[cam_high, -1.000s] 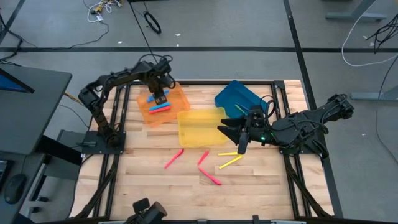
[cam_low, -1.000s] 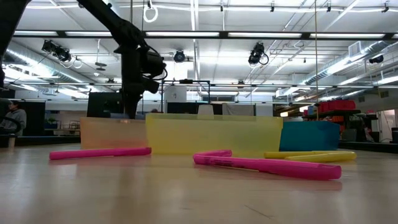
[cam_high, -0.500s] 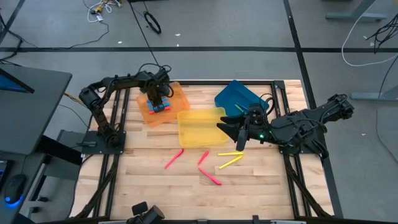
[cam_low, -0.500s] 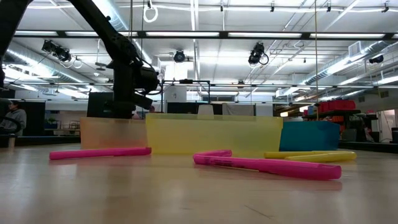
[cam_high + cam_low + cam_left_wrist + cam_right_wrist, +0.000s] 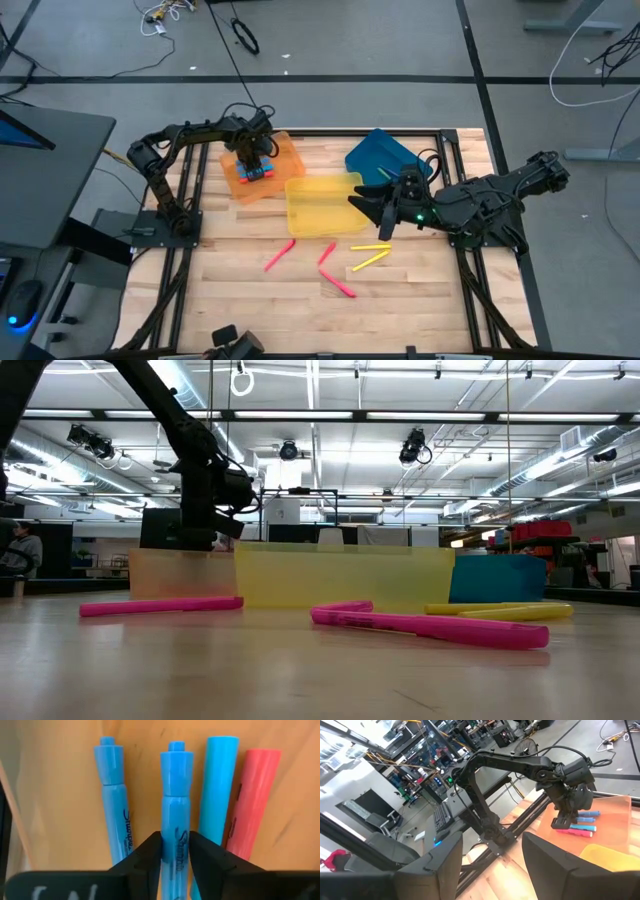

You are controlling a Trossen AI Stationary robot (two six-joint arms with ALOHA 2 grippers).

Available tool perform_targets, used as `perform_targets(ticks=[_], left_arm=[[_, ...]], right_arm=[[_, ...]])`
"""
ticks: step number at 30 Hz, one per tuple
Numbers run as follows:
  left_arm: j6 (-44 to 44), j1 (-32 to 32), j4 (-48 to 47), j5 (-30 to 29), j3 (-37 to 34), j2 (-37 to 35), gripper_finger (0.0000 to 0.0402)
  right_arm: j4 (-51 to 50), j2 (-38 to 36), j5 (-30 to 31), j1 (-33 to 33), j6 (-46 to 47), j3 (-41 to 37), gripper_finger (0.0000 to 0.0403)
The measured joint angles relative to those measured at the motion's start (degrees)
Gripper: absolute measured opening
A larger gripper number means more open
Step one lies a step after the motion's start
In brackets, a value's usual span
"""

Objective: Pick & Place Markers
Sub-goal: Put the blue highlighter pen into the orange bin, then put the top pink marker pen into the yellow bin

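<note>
My left gripper (image 5: pixel 252 165) points down into the orange tray (image 5: pixel 290 155) and is opening around a blue marker (image 5: pixel 176 780). Beside it on the tray floor lie another blue marker (image 5: pixel 114 805), a light blue one (image 5: pixel 217 785) and a red one (image 5: pixel 252 800). Three pink markers (image 5: pixel 279 256) (image 5: pixel 326 253) (image 5: pixel 340 287) and two yellow ones (image 5: pixel 370 246) (image 5: pixel 370 261) lie on the table. My right gripper (image 5: pixel 362 205) hovers open above the right end of the yellow tray (image 5: pixel 320 200), holding nothing. My left gripper has the blue marker's barrel (image 5: pixel 176 827) between its two fingers (image 5: pixel 150 852), a little behind the cap. The fingers come from above, pointing down, and lie across the marker. The marker lies level among the others on the orange tray's floor.
A blue tray (image 5: pixel 385 150) stands at the far right, behind the yellow one. The three trays stand close together along the table's far half. The near half of the wooden table (image 5: pixel 250 310) holds only the loose markers.
My left gripper has gone down into the orange tray with the blue marker, which now lies level with the other markers there. My right arm has kept still.
</note>
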Motion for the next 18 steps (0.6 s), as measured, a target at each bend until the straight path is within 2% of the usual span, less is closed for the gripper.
perform_targets(ticks=[10,18], left_arm=[[-1.6,-0.2,-3.8,-1.0,0.0,-0.4,0.0166],[-3.0,-1.2,-4.5,-2.6,0.0,-9.0,0.0148]], right_arm=[[0.0,0.0,0.0,0.0,-0.3,0.0,0.0206],[0.0,0.0,0.0,0.0,-1.4,0.0,0.0206]])
